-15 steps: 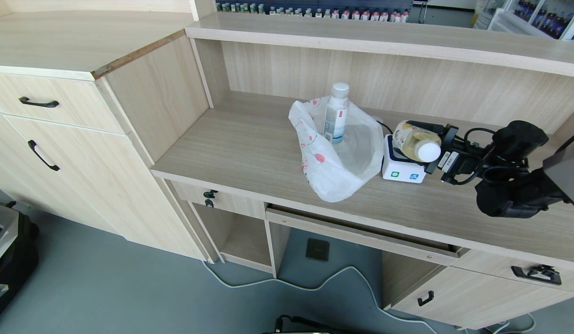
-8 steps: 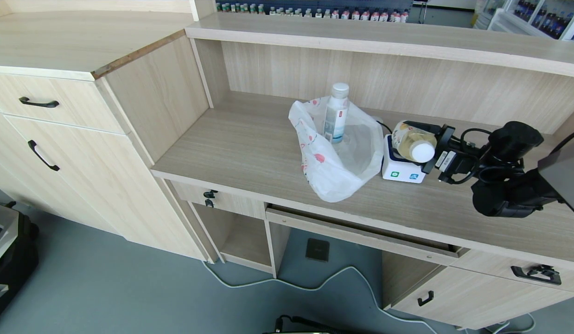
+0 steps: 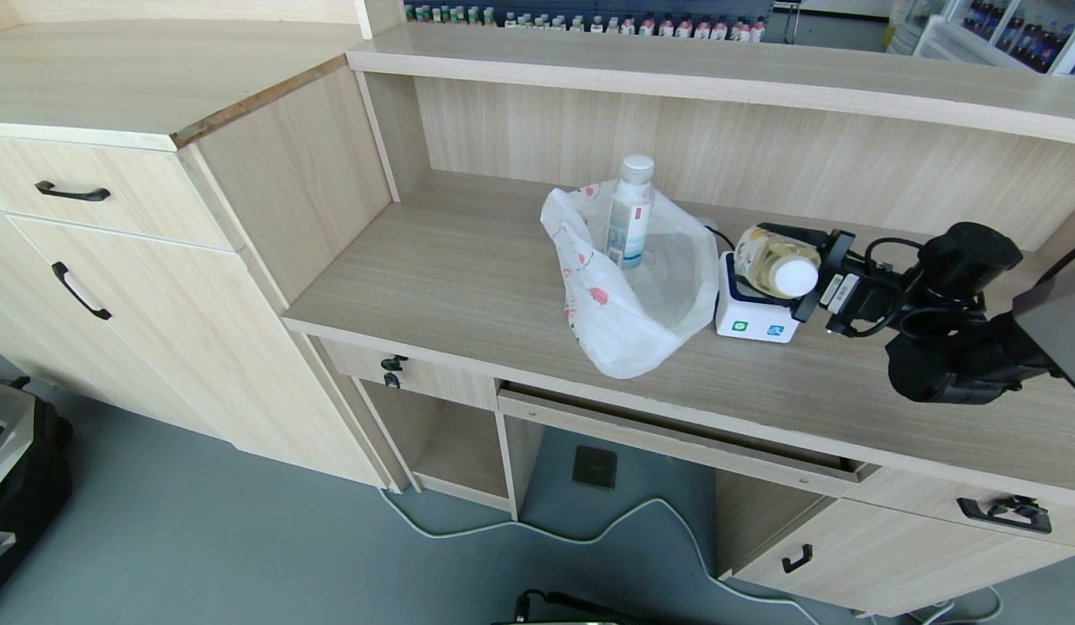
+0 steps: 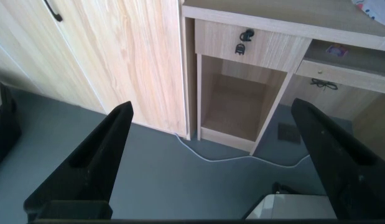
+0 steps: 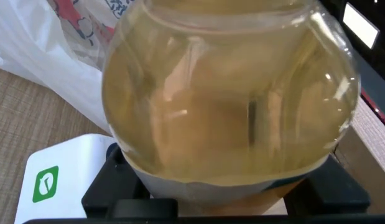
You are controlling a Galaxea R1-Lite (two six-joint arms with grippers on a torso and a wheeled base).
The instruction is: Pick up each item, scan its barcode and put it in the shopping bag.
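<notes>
Off to the left, the left gripper (image 4: 211, 112) hangs low by the cupboard fronts with its two fingers spread wide and nothing between them, well apart from the work.

On the counter (image 3: 468, 269) the white shopping bag (image 3: 616, 330) lies slumped open, and a clear bottle with a white cap (image 3: 631, 213) stands upright inside it, toward the bag's twelve o'clock. Just beside the bag, at its three o'clock, sits the small white scanner (image 3: 753, 314).

The step in hand looks like the scan. The yellow drink bottle (image 3: 761, 253) is held on its side directly over the scanner, cap pointing toward five o'clock. To do it well I'd say the label's barcode wants turning down to face the scanner's top, the bottle held level and close above it without knocking the box, and paused there before going to nine o'clock for the bag.

The right gripper (image 3: 794, 271) is clamped across that bottle's body, one dark finger on each side, opened only as far as the bottle is wide.
</notes>
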